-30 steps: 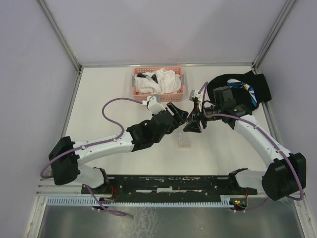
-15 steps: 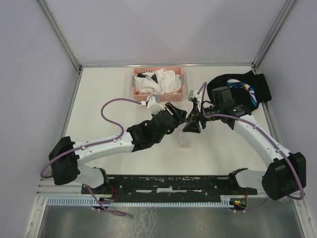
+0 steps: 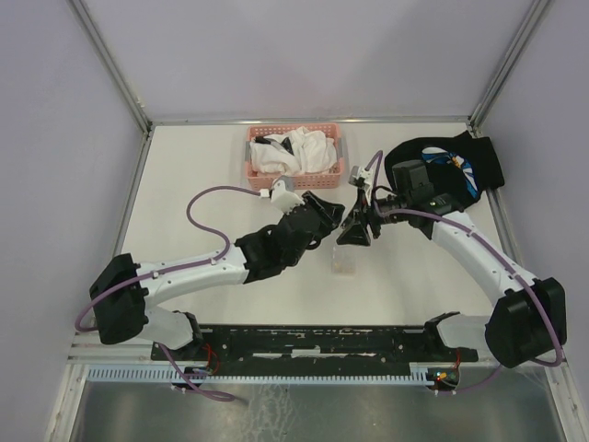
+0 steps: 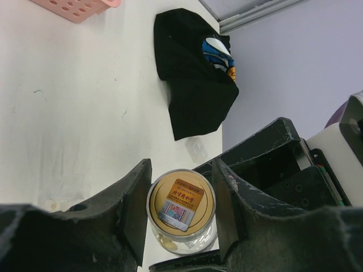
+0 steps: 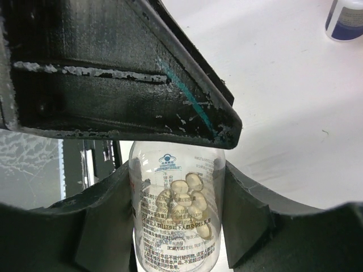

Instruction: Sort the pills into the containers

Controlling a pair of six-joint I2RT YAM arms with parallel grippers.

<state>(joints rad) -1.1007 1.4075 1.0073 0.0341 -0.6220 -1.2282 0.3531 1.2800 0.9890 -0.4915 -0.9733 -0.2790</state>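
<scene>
My right gripper is shut on a clear pill bottle that holds several pale yellow capsules. It holds the bottle above the table. My left gripper has its fingers on either side of the bottle's gold cap and pressed against it. In the top view the two grippers, left and right, meet at mid-table, and the bottle is hidden between them. The container, a small clear plastic box, lies on the table just in front of them.
A pink mesh basket with white cloths stands at the back. A black cloth with a coloured patch lies at the back right and also shows in the left wrist view. A white bottle with a blue label stands on the table.
Both grippers have shifted slightly to the left. The left fingers now sit around the bottle's cap.
</scene>
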